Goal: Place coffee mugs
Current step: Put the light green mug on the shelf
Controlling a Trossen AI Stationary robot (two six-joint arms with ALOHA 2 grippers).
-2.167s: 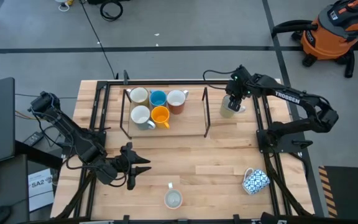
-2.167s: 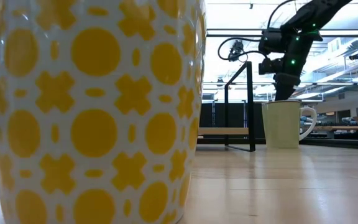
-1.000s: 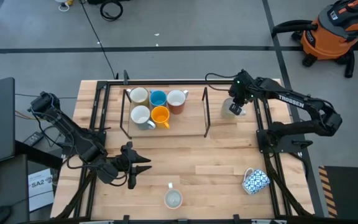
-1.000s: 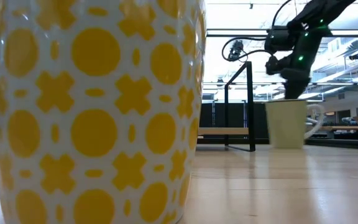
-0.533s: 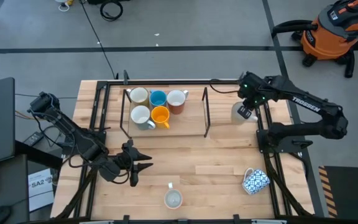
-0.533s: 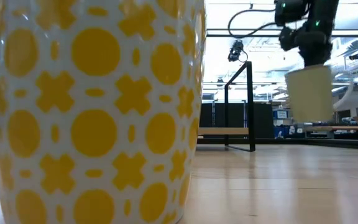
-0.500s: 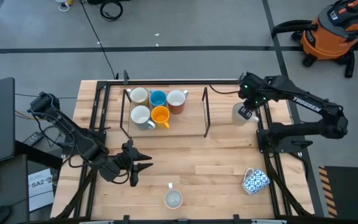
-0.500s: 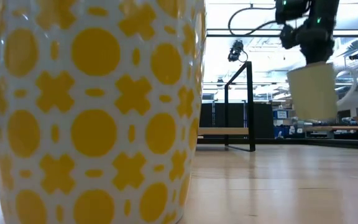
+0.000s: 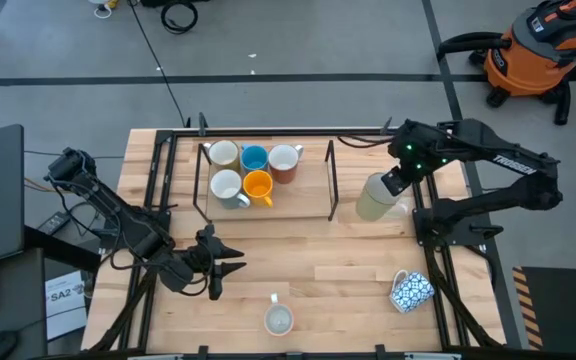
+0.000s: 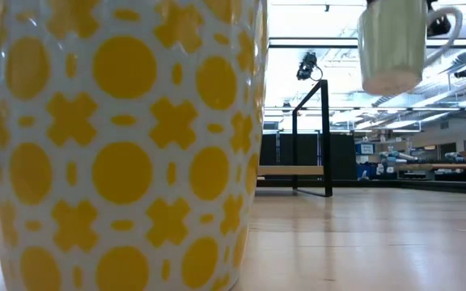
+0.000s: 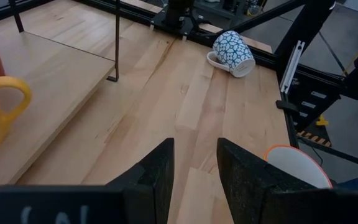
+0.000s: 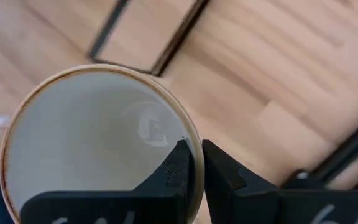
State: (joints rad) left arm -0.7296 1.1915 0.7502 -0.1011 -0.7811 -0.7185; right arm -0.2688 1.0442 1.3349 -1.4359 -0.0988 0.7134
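Black wire rack [image 9: 330, 190], upper centre of wooden bench [image 9: 298, 260]: five glossy ceramic mugs [image 9: 253, 172]. Right tool [image 12: 193, 163] pinches cream mug [image 9: 373, 197] rim, airborne right of rack, interior empty. Left tool [image 11: 194, 163] spread, lower left.

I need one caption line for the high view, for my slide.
Right gripper carries a cream mug beside the rack holding five mugs; left gripper waits open.

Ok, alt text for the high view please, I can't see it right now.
The right gripper holds a cream mug by its rim above the table, right of a rack with five mugs. The left gripper waits open near the front-left.
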